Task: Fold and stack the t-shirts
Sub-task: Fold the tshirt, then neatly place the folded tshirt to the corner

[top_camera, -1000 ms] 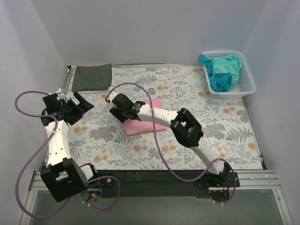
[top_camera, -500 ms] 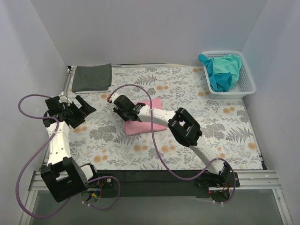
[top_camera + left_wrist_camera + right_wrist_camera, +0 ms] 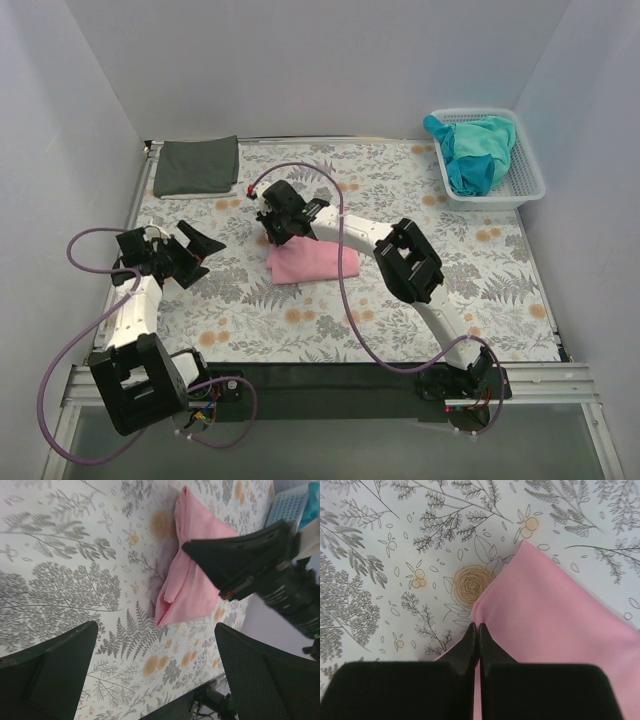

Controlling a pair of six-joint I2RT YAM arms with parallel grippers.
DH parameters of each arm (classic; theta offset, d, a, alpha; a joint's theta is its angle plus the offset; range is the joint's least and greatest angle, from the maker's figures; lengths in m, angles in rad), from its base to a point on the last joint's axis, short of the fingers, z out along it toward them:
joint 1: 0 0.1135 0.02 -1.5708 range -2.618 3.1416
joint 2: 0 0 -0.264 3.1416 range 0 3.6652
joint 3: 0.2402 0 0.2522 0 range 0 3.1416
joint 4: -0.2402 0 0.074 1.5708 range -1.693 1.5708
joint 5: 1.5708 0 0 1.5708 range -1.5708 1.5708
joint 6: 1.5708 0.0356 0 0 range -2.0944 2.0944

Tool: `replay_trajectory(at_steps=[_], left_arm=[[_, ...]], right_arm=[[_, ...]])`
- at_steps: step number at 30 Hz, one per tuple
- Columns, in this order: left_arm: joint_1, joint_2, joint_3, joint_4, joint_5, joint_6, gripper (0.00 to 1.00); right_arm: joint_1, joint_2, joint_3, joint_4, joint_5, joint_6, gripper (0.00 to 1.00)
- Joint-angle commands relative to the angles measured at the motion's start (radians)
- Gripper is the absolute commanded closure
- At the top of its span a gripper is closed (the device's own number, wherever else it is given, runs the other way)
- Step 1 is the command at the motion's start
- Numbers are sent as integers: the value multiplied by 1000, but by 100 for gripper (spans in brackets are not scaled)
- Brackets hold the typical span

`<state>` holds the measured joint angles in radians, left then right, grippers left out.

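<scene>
Bench point(image 3: 470, 300) with floral cloth over it; landmark = pink t-shirt point(image 3: 315, 264), folded, lying flat mid-bench; white mesh basket point(image 3: 528, 186) well apart from the pink t-shirt, off to its far right; teal t-shirt point(image 3: 472, 152) crumpled inside the basket, spilling over the rim; charcoal t-shirt point(image 3: 197, 165) folded flat, well apart, to the far left of the pink t-shirt; right hand point(image 3: 479, 626) closed, tips pinching the pink t-shirt's far-left corner, cloth puckered at the tips; left hand point(image 3: 155, 630) spread wide, holding nothing, left of the pink t-shirt and clear of it.
</scene>
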<state>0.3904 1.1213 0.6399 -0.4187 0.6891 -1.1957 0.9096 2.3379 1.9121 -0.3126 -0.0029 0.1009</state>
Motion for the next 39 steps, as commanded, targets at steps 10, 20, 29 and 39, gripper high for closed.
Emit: replay_trajectory(at_steps=[10,20,29,39], left_arm=[[-294,86,-215,567,-28,-293,2],[-505,422,-108,831,-155,-347,2],[-570,658,-11,971,-189,-479,13],[-571,729,93,812,-316,-403,87]], right_arm=[[-95,-115,-4,1,-215,115,99],[-109,-88,5,9,-266,155,99],[-127,-63,24,12,-266,194,99],[-164,-43,22,18,-258,235,78]])
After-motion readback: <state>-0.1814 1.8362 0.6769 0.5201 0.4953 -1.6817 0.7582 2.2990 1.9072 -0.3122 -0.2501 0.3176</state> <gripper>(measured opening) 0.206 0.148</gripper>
